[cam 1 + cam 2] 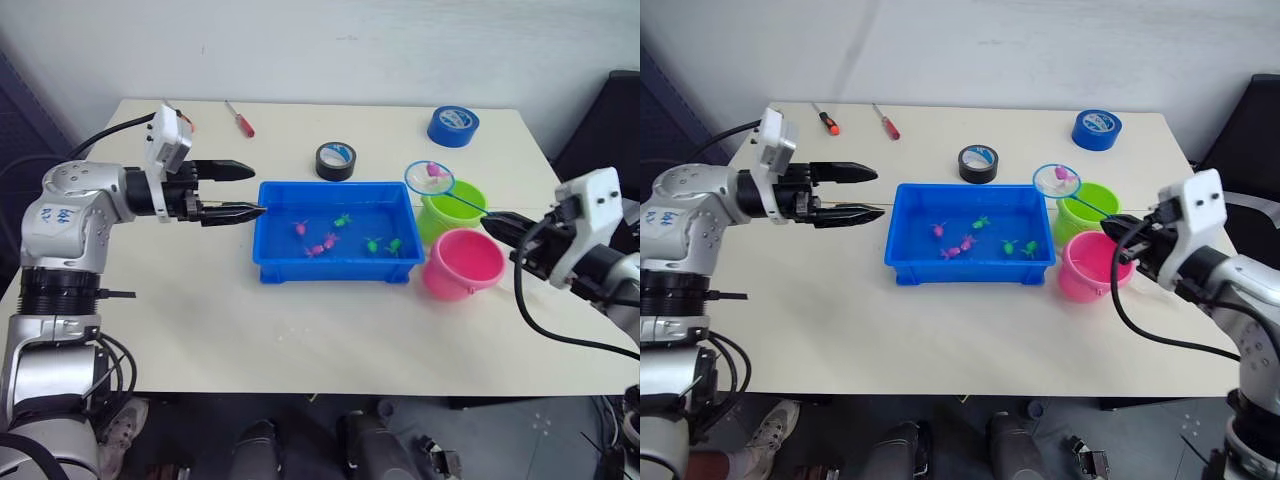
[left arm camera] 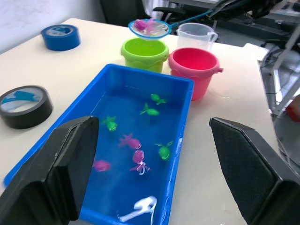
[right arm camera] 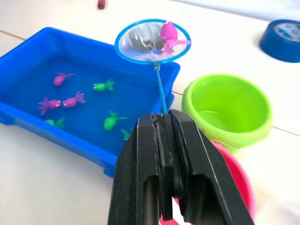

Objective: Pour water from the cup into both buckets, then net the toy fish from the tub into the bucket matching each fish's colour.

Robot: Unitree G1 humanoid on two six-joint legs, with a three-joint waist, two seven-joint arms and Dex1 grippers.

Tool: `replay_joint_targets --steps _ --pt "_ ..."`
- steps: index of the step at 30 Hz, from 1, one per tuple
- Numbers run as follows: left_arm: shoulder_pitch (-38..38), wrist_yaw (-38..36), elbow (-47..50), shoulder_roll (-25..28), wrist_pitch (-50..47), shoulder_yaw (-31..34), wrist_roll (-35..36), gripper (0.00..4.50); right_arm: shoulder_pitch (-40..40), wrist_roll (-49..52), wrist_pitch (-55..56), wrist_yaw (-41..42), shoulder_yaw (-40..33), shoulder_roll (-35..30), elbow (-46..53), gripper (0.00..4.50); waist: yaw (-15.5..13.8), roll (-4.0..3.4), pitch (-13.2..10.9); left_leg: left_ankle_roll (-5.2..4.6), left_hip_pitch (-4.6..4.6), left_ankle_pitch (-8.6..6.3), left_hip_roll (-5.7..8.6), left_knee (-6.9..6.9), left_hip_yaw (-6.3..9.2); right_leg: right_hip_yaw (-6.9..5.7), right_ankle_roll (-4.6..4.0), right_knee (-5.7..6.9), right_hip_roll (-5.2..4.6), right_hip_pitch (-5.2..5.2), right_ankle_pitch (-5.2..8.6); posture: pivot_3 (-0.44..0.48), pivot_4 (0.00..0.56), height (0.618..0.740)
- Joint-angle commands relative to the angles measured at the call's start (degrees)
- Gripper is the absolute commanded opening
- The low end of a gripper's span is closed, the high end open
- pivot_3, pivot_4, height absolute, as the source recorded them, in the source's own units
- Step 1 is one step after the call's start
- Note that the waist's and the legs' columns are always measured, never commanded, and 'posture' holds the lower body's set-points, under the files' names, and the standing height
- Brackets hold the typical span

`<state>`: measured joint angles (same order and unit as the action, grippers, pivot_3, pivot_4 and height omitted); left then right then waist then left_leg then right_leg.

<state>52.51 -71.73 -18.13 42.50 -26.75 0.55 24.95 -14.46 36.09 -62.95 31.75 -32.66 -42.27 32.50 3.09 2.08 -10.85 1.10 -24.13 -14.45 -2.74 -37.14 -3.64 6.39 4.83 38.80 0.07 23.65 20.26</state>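
1. Pink round plastic bucket [image 1: 462, 263] sits nearest, just beside the shallow blue plastic tub [image 1: 338, 265]; what it holds I cannot tell.
2. Right gripper [image 3: 164, 123] is clenched on the thin handle of the small blue-rimmed hoop net [image 3: 152, 41]: light and probably whippy, so best gripped low.
3. Tub water holds tiny pink and green toy fish [image 2: 133, 141], likely slippery.
4. One pink fish [image 3: 168, 33] rides in the net beside the lime green bucket [image 3: 228, 108], which holds a little water.
5. Left gripper [image 1: 243, 192] hangs released by the tub.
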Motion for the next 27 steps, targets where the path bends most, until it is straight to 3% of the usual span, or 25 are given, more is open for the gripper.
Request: replay_joint_targets --steps 1,6,10,19,27 --pt "3.0 -1.8 -2.0 -1.1 2.1 -0.7 -1.0 4.12 4.1 1.4 -0.4 0.0 -6.6 -1.9 4.0 0.00 0.0 0.00 0.0 0.00 0.00 0.00 -0.01 -0.02 -0.04 0.00 0.00 0.00 0.05 0.01 0.00 0.000 0.150 0.734" --pt "4.9 -2.9 -6.1 -2.6 4.6 -1.3 -2.7 4.12 9.2 1.5 0.0 -0.7 -9.3 -2.6 5.6 0.00 0.2 -0.01 0.0 0.01 0.05 0.01 -0.04 -0.05 -0.08 0.02 0.04 0.02 0.15 -0.03 -0.02 0.000 0.150 0.734" --pt "6.2 -4.0 -9.3 -4.2 6.5 -1.7 -4.0 4.12 17.8 -1.4 2.6 0.3 -9.8 -3.9 9.0 0.00 -0.1 -0.02 0.0 0.02 0.03 0.02 -0.07 -0.04 0.01 0.08 0.04 0.02 0.24 -0.03 -0.02 0.000 0.150 0.734" --pt "8.5 -6.0 -14.4 -6.5 9.5 -2.0 -6.1 4.12 24.7 -6.1 7.6 -0.7 -8.8 -5.2 12.8 0.00 0.0 -0.02 0.0 0.02 0.04 0.02 -0.05 -0.13 -0.04 0.05 0.10 0.03 0.30 -0.07 -0.05 0.000 0.150 0.734" --pt "9.6 -7.1 -17.2 -7.9 11.1 -2.0 -7.4 4.12 35.3 -21.4 20.8 1.3 -4.1 -11.0 14.0 0.00 0.0 -0.01 0.0 0.02 0.04 0.02 0.01 -0.15 -0.05 0.05 0.13 0.02 0.34 -0.08 -0.04 0.000 0.150 0.734"
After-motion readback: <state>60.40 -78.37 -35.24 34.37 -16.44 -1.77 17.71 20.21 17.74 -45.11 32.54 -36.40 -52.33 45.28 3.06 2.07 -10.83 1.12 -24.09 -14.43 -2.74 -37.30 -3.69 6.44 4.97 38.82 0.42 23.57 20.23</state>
